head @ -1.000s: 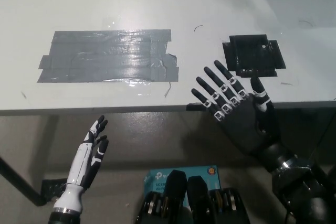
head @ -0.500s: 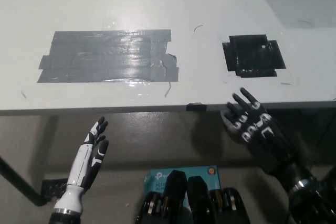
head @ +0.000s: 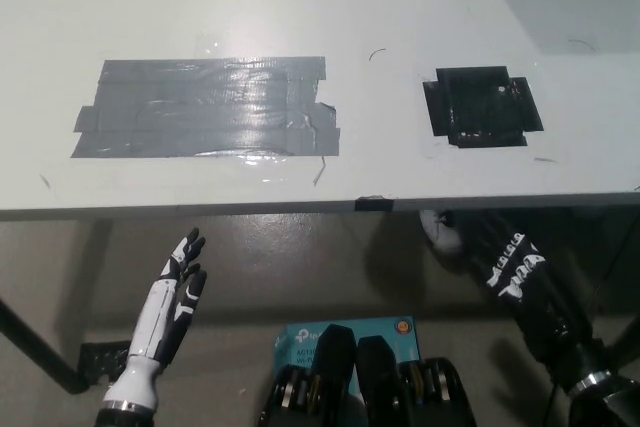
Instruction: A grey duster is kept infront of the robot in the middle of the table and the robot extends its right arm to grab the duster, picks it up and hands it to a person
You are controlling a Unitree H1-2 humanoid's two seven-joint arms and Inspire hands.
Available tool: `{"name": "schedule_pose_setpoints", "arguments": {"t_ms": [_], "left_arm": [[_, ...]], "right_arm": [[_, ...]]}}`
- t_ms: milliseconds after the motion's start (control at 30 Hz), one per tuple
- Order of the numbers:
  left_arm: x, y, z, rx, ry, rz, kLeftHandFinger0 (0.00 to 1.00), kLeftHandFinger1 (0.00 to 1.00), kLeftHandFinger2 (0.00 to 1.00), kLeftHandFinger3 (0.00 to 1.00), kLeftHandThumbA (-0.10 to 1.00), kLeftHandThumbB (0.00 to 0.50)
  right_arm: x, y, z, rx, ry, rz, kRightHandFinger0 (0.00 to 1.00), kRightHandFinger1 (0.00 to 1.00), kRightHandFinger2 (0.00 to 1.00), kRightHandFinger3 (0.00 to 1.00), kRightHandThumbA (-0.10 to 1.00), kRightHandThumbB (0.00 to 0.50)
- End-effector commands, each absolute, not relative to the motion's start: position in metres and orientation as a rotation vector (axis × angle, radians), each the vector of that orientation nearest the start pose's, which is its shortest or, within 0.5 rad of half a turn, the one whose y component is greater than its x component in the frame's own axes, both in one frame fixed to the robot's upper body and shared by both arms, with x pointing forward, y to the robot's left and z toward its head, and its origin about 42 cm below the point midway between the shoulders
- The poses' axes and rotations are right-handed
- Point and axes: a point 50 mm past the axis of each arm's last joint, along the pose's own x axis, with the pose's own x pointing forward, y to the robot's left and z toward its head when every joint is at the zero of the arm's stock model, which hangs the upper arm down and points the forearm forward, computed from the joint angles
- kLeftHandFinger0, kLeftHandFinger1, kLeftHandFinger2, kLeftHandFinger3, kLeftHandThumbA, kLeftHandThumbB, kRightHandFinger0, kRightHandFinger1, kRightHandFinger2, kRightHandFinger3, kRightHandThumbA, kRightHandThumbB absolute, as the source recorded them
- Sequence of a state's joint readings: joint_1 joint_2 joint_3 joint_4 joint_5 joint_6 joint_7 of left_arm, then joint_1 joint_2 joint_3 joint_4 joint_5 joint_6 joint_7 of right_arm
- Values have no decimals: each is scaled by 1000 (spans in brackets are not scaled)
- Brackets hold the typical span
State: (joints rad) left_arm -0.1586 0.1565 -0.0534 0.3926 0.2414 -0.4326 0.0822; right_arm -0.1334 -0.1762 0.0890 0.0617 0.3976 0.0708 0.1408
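Observation:
No grey duster shows anywhere in the head view. My black right hand (head: 508,262) hangs below the table's front edge (head: 200,209) at the lower right, palm up; its tip is hidden in the shadow under the edge. Nothing is visibly held in it. My white left hand (head: 172,309) rests at the lower left, also below the table edge, open with its fingers straight and apart.
A wide patch of grey tape (head: 205,107) lies on the white table's left middle. A square patch of black tape (head: 483,107) sits at the right. A blue box (head: 300,339) lies on the floor below, and a dark table leg (head: 30,347) runs at the lower left.
My right hand has dropped from over the table edge near the black patch to below the edge, its palm still upward. The left hand has barely moved.

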Motion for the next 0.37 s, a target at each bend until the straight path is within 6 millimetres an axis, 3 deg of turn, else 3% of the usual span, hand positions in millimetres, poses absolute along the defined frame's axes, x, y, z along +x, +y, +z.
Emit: {"name": "schedule_pose_setpoints", "arguments": {"t_ms": [0, 333], "left_arm": [[333, 249, 84, 340, -293, -74, 979, 1000, 1000, 1000, 1000, 233], [331, 250, 82, 340, -288, -68, 981, 1000, 1000, 1000, 1000, 224]], "right_arm": [[330, -231, 139, -154, -253, 259, 1000, 1000, 1000, 1000, 1000, 494], [331, -228, 138, -205, -253, 262, 1000, 1000, 1000, 1000, 1000, 493]]}}
